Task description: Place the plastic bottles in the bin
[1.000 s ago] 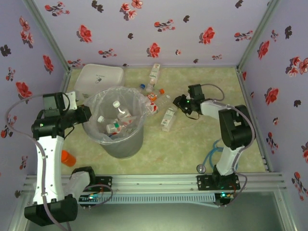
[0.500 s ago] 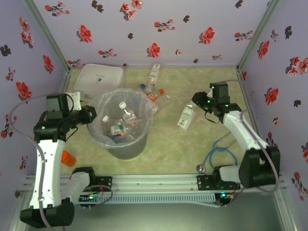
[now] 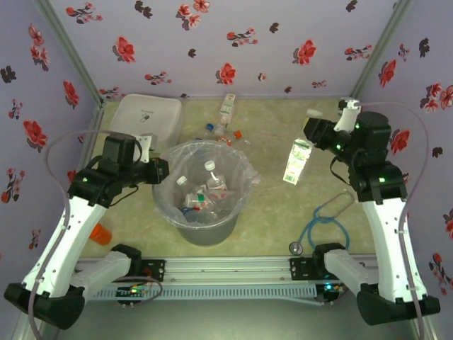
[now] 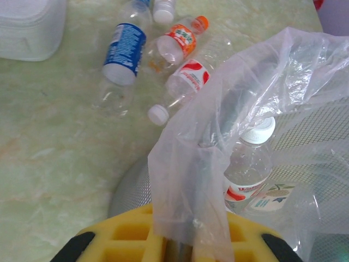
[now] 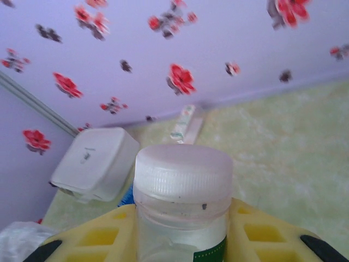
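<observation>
Your right gripper is clamped on a white-capped bottle, whose cap stands up between the yellow fingers. Seen from above, that bottle hangs off to the right of the bin, apart from its rim. Your left gripper is closed on the bin's left rim, pinching the clear bag. Several bottles lie inside the bin, and more loose bottles lie on the table just beyond it
</observation>
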`<state>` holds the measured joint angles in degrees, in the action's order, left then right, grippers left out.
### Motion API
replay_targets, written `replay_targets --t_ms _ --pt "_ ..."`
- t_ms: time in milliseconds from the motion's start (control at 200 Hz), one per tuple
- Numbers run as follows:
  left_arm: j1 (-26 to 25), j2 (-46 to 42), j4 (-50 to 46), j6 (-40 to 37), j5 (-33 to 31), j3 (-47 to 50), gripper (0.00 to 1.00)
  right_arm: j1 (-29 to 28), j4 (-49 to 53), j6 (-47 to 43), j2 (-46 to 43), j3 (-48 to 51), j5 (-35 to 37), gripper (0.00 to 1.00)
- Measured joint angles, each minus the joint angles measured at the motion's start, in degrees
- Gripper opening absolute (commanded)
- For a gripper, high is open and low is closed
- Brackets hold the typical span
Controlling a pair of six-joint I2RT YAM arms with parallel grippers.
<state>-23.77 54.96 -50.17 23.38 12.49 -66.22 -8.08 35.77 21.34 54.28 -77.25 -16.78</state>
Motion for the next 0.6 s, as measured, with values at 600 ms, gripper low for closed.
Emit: replay_targets --t_ms 600 --pt "-18.2 17.2 10.7 5.7 -6.1 -8.2 0.03 -26.7 -2.8 -8.6 15.0 -22.3 -3.6 0.0"
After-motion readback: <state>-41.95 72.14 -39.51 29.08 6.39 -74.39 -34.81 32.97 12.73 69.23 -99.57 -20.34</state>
